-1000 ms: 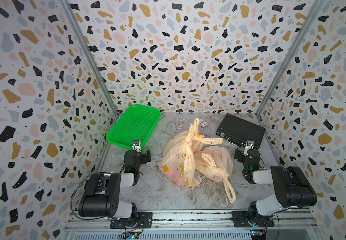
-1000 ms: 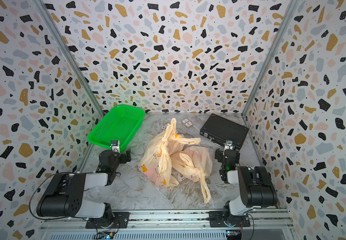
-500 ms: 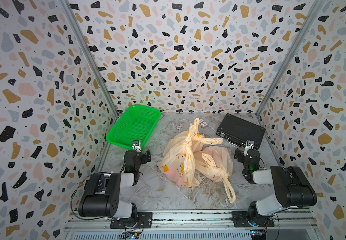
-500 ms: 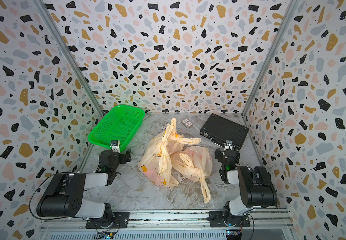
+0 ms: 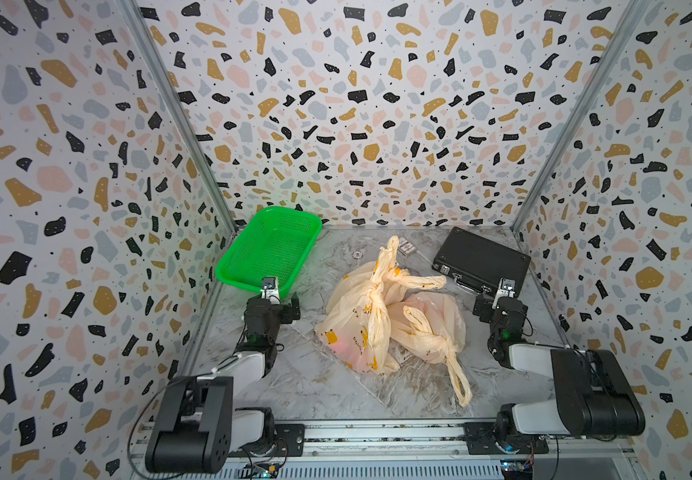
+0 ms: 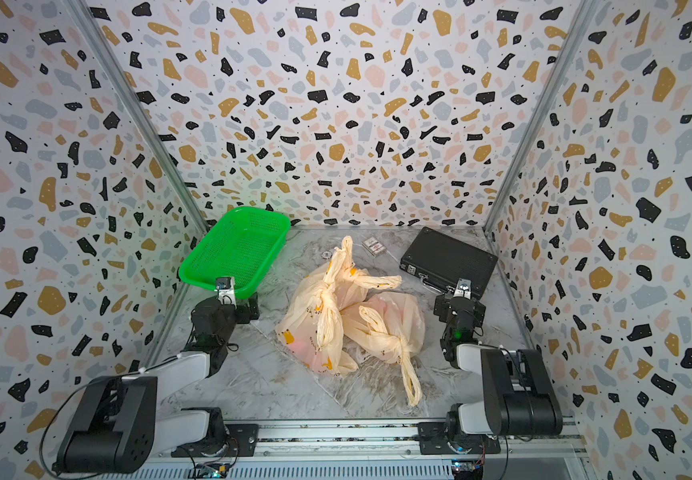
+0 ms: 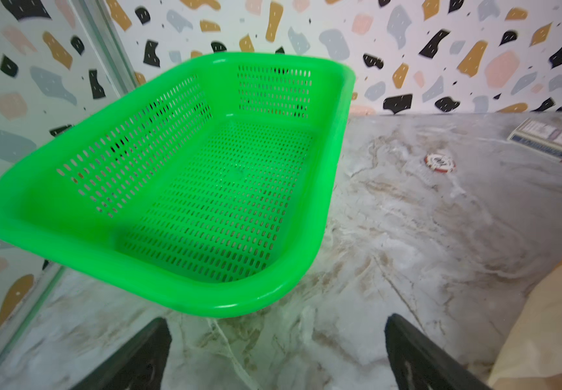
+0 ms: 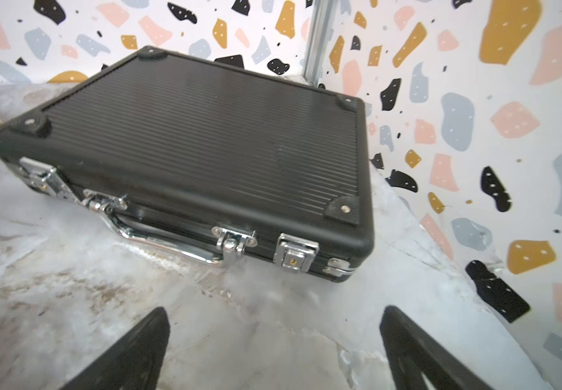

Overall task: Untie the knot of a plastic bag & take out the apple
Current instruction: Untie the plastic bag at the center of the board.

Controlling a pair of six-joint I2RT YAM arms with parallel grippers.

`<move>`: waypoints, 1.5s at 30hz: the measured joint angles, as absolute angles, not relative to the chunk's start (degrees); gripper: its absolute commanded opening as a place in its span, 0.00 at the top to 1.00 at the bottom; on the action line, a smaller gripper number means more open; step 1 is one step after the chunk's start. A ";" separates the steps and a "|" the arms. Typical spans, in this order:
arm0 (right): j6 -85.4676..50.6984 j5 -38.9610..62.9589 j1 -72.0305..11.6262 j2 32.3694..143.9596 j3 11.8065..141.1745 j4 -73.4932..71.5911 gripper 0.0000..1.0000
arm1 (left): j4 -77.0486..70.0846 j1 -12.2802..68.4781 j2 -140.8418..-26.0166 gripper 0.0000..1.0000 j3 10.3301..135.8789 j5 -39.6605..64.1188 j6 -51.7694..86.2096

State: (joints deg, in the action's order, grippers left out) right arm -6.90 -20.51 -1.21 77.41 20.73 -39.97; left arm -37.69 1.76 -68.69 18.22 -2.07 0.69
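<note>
Only the arms had moved in the last second, rising slightly; the task stood unstarted. On the desk [image 5: 327, 386], the left arm [image 5: 194, 415] and right arm [image 5: 585, 395] lay folded low by the near corners. Two knotted plastic bags [image 5: 431, 320] lay at centre. A reddish patch in the one nearer the left arm was probably the apple [image 5: 346, 348]. The left tool [image 7: 276, 319] faced the green basket [image 7: 158, 283], the right tool [image 8: 274, 309] the black briefcase [image 8: 205, 135]; both were spread and empty.

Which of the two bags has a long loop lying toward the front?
The bag nearest the black case: it trails a long loop toward the front edge of the table. The other bag has handles pointing toward the back wall.
</note>
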 measured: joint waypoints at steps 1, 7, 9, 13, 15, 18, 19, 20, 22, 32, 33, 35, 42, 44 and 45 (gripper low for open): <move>-7.88 -21.19 -1.21 76.07 22.31 -37.08 0.00 | -36.40 2.04 -67.11 0.01 18.70 -2.26 0.71; -15.94 -25.58 -1.21 71.53 29.26 -21.98 0.00 | -28.01 3.07 -59.96 0.01 21.74 -3.79 3.46; -19.31 -26.74 -1.21 70.91 31.44 -15.59 0.00 | -25.67 3.40 -58.37 0.01 22.50 -4.10 4.58; -24.67 -24.97 -1.08 70.89 37.52 -2.79 0.00 | -19.33 4.23 -54.54 0.01 24.16 -3.73 7.40; -26.09 -21.23 -1.08 70.61 40.25 1.83 0.00 | -14.74 5.06 -53.12 0.01 26.63 -3.38 8.32; -27.35 -13.85 -1.21 69.38 43.64 7.44 0.00 | -8.62 7.33 -50.28 0.00 31.57 -1.78 9.23; -27.66 -10.74 -1.39 68.90 45.12 9.65 0.00 | -6.85 8.51 -49.04 0.00 33.23 -0.95 9.52; -27.70 -8.62 -1.69 68.60 46.50 11.53 0.01 | -4.67 9.85 -47.81 0.00 35.11 0.01 9.76; -27.44 -3.77 -2.98 68.07 49.58 15.40 0.03 | -0.89 12.67 -46.19 0.00 38.68 1.69 9.96; -22.92 19.00 -11.97 58.19 57.01 29.91 0.17 | 16.38 27.55 -42.54 0.01 48.14 10.02 10.98; -22.35 20.75 -13.30 58.06 57.91 30.76 0.17 | 17.23 28.01 -43.35 0.01 48.75 10.72 10.96; -21.06 24.12 -16.32 58.54 59.68 32.01 0.21 | 18.13 28.69 -45.60 0.01 49.60 12.14 10.44; -17.21 30.74 -28.45 65.78 65.73 35.11 0.28 | 19.81 28.95 -55.77 0.01 51.68 16.19 4.86; -16.47 31.11 -31.90 67.48 66.65 35.31 0.30 | 19.86 28.95 -57.32 0.03 52.88 17.67 3.40; -16.27 31.14 -33.47 68.38 67.20 35.38 0.30 | 20.10 28.95 -57.95 0.04 53.78 18.46 2.57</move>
State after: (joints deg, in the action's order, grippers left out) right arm -16.27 31.14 -33.47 68.38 67.20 35.38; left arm 20.10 28.95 -57.95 53.78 18.46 2.57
